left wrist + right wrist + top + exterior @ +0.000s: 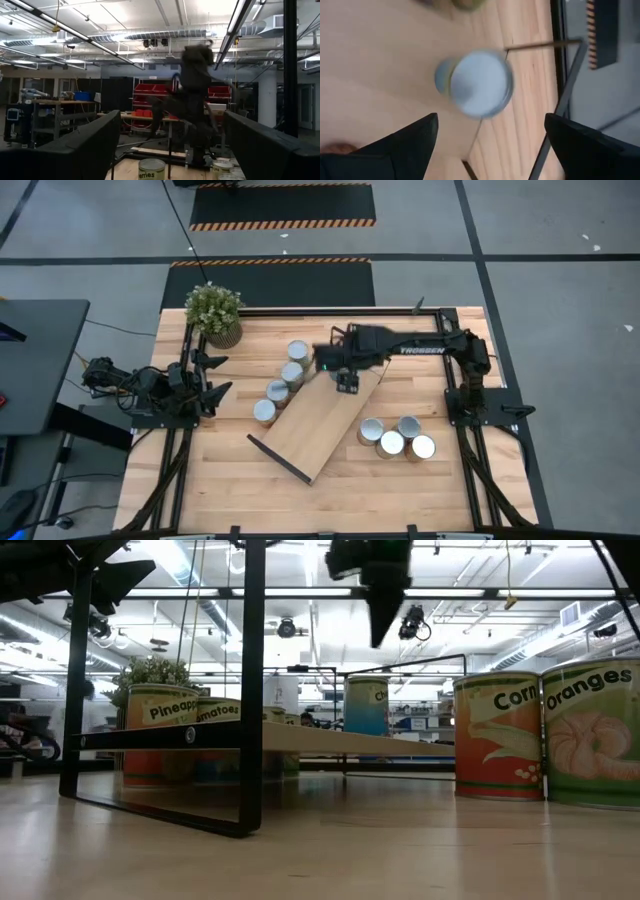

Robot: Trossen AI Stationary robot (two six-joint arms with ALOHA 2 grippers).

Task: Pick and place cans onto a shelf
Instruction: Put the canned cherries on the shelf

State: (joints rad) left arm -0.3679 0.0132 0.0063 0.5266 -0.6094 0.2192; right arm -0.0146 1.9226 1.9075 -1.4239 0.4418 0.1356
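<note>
The shelf (315,425) lies slantwise mid-table, a light-wood board on black wire frames (245,690). Several cans stand on the table in a row along its left side (278,392), and several more are clustered to its right (391,443). My right gripper (347,383) hangs open over the shelf's far end. In its wrist view (490,117), a silver-topped can (480,82) stands below and between the spread fingers, untouched, beside the wire frame (570,75). My left gripper (218,375) waits open at the table's left edge.
A potted green plant (213,310) stands at the table's far left corner. Black arm mounts run along the left (185,420) and right (470,405) sides. Bare tabletop (400,500) lies toward the near edge.
</note>
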